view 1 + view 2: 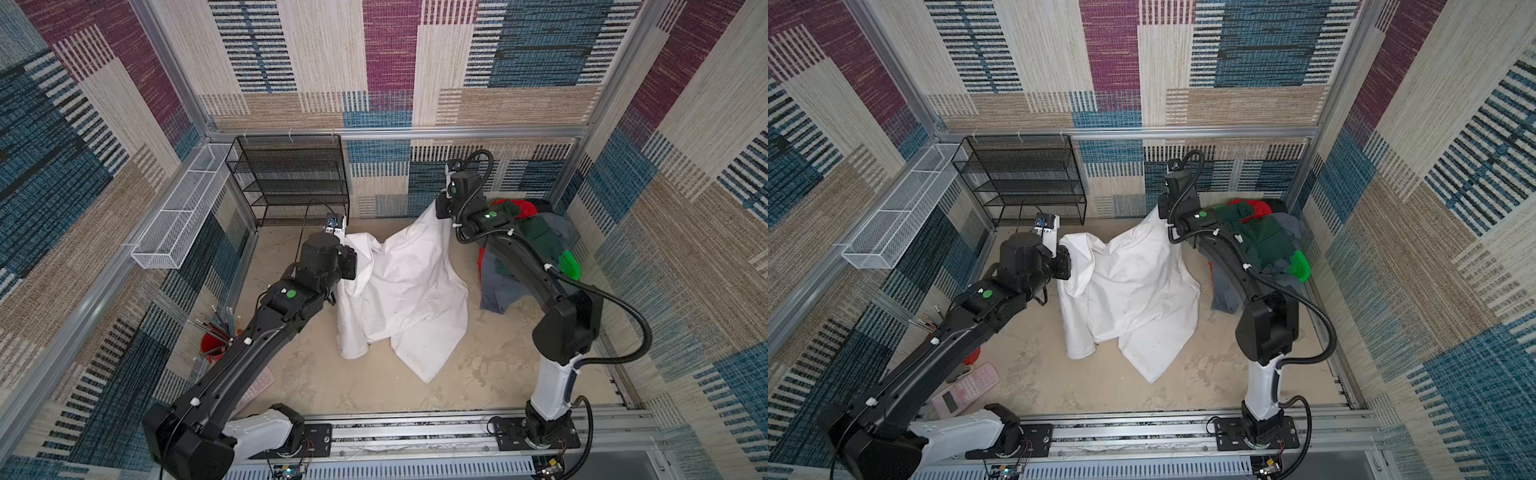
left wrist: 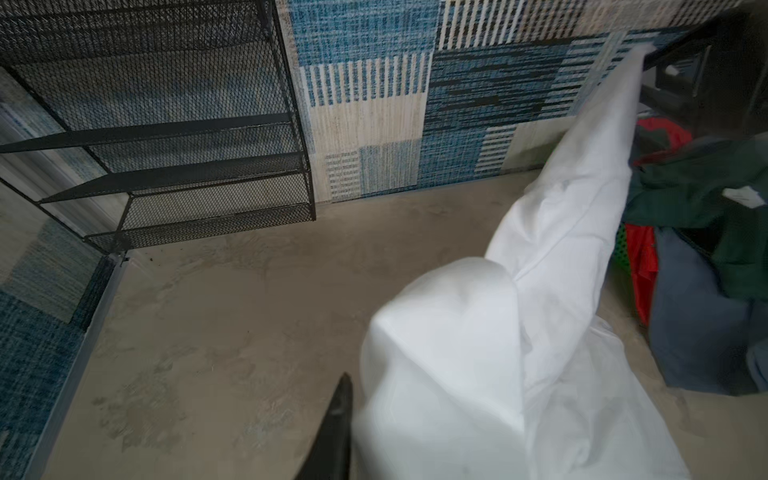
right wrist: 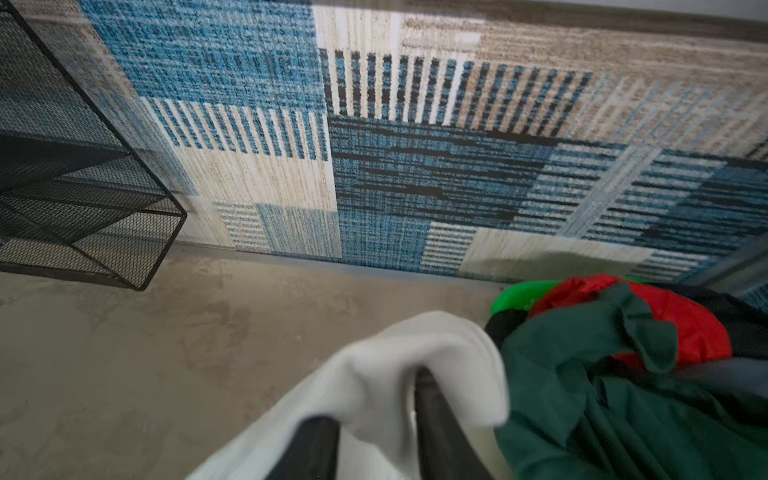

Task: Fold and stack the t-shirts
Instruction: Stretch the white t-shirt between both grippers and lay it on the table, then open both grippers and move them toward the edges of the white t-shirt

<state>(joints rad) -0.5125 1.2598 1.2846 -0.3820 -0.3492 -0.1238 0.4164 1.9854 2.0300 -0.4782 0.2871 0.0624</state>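
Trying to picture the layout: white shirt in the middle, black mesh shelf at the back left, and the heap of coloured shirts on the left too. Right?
Not quite: the heap of coloured shirts lies at the back right, as both top views show. The white shirt is in the middle and the black mesh shelf at the back left, as you said.

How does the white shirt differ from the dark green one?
The white shirt rises in two peaks, spread mid-table; the dark green shirt lies crumpled on a heap at right. The white shirt shows far more cloth than the dark green shirt. Both are unfolded.
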